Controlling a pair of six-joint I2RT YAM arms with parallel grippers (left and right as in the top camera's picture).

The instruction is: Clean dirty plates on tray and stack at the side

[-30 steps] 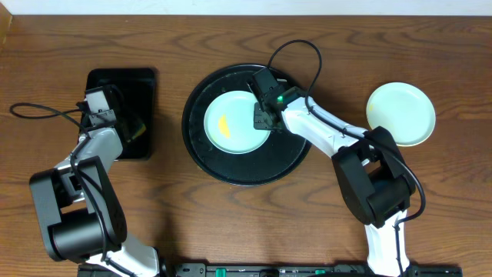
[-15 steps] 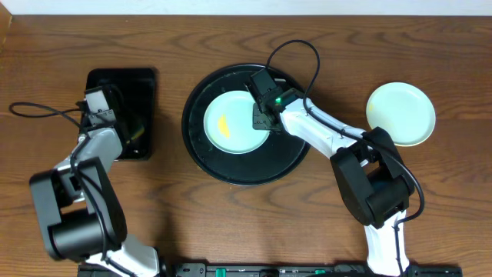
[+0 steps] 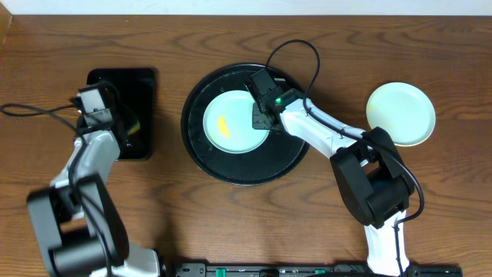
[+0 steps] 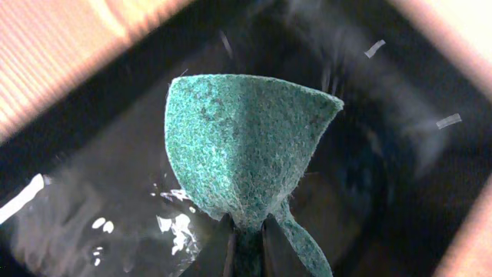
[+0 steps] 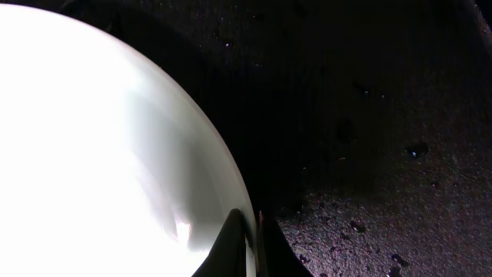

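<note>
- The light blue round shallow plate [image 3: 237, 129] lies flat and face up inside the large round black tray [image 3: 231, 166], a bit left of the tray's middle. It's round, so it has no real long axis.
- The small yellow-orange smear [image 3: 223, 123] does have one. It's a short streak left of the plate's centre, running roughly from the tray's far side to its near side.
- The right hand [image 5: 250, 228] is pinched narrow on the plate's right rim, near the middle of the tray. In the wrist view the fingertips meet right on the pale edge, with wet, speckled black tray beside it.
- The left hand [image 4: 247, 238] is clamped on the narrow end of a green fibrous scouring pad [image 4: 242, 146]. The pad flares out like a cone, wide end away from the fingers. It's over the smaller rectangular black tray [image 3: 140, 83], left of the round tray.
- A pale yellowish round plate [image 3: 400, 114] sits on the brown wooden surface [image 3: 430, 192], well right of the round tray.
- Compared with a second ago, the left arm has swung, with its elbow further toward the near side. The right arm has stayed still, and the plate looks like it's in the same spot.
</note>
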